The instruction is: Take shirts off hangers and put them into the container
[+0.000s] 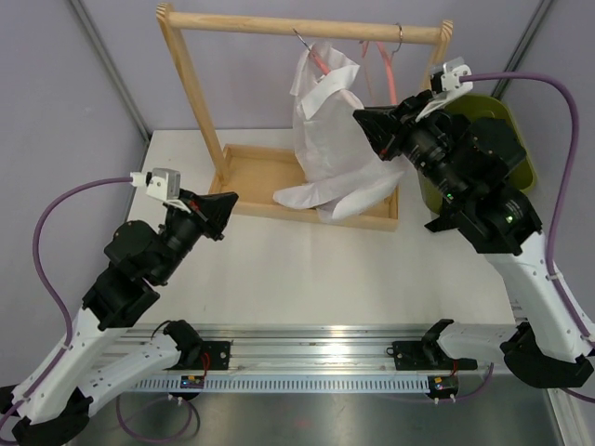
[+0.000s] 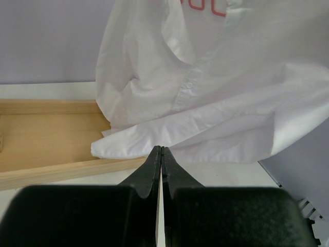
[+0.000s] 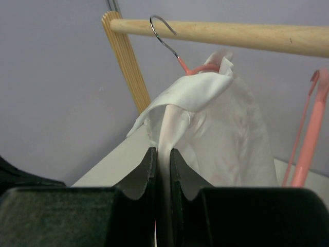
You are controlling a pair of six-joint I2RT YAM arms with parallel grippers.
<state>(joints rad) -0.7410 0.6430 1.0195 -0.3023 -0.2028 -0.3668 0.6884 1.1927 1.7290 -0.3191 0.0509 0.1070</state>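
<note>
Holding the white shirt (image 1: 330, 139) with my right gripper (image 3: 163, 152), jaws clamped on its shoulder with the hanger's arm inside, I would lift slowly so the cloth slips off the pink hanger (image 3: 193, 68), already off the rod (image 3: 231, 33). My left gripper (image 2: 161, 149), closed and empty, points at the hem; the container (image 1: 519, 130) stands at the far right.

This is a robotics lab test cell. The black-and-white left robot arm (image 1: 139, 258) and its twin, the right robot arm (image 1: 483, 200), are bolted to a grooved aluminium rail (image 1: 316, 358) at the near edge of a plain white surface (image 1: 307, 269). Purple cables (image 1: 521, 77) loop from their wrists. Bare lilac-grey partition walls (image 1: 56, 111), braced by slanted grey metal struts (image 1: 107, 63), close the space in. A small pale wooden clothes rack (image 1: 279, 25) carrying an empty pink hanger stands there like a staged prop.
</note>
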